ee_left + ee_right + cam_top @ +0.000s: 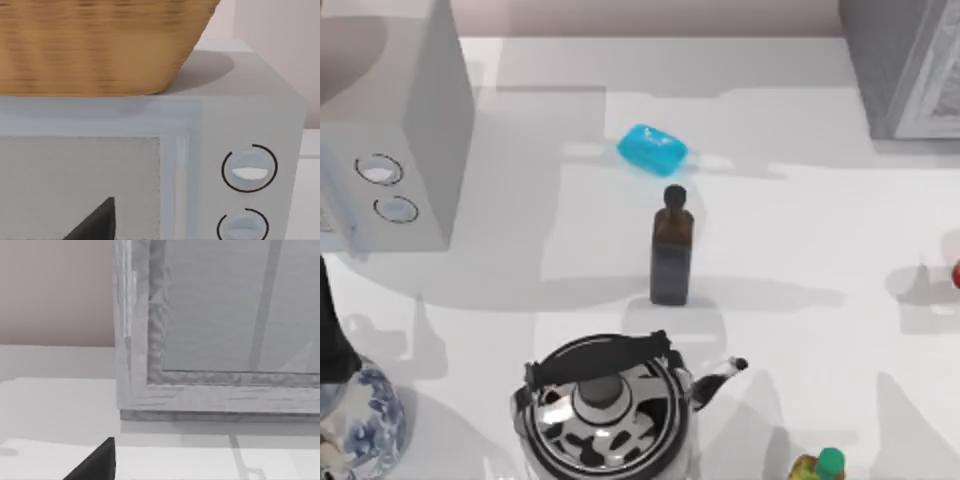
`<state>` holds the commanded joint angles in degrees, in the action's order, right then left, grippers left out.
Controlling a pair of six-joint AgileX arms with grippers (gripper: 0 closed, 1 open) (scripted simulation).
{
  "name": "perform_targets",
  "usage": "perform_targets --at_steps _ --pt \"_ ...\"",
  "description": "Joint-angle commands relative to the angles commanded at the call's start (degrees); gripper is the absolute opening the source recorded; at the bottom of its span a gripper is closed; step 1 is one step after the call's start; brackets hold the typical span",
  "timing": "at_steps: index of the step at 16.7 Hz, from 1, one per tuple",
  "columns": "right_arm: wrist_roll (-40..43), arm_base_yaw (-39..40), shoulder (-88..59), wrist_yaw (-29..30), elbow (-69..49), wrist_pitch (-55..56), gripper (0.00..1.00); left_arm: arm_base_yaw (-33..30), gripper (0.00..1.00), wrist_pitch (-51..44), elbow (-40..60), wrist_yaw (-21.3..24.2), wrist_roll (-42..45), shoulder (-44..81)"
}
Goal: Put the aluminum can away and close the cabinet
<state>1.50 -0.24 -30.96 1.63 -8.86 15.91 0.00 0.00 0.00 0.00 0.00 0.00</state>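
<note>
The aluminum can is a red sliver at the table's right edge, with most of it cut off. At the back right corner stands the cabinet, dark grey and speckled, and its pale framed door faces the table. That door is close in the right wrist view, where a dark tip of my right gripper sits at the lower edge. A dark tip of my left gripper faces the light grey box with two dials. Neither gripper holds anything that I can see.
A blue soap-like block lies at the back centre, with a dark brown bottle in front of it. A patterned kettle is at the front, a blue-white vase front left, and a yellow bottle front right. A wicker basket tops the dial box.
</note>
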Motion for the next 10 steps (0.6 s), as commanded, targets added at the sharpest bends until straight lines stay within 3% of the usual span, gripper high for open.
perform_targets --at_steps 10 --pt "-2.1 0.1 -43.9 -0.8 -7.5 12.5 1.0 0.0 1.0 0.0 0.0 0.0 0.0 0.0"
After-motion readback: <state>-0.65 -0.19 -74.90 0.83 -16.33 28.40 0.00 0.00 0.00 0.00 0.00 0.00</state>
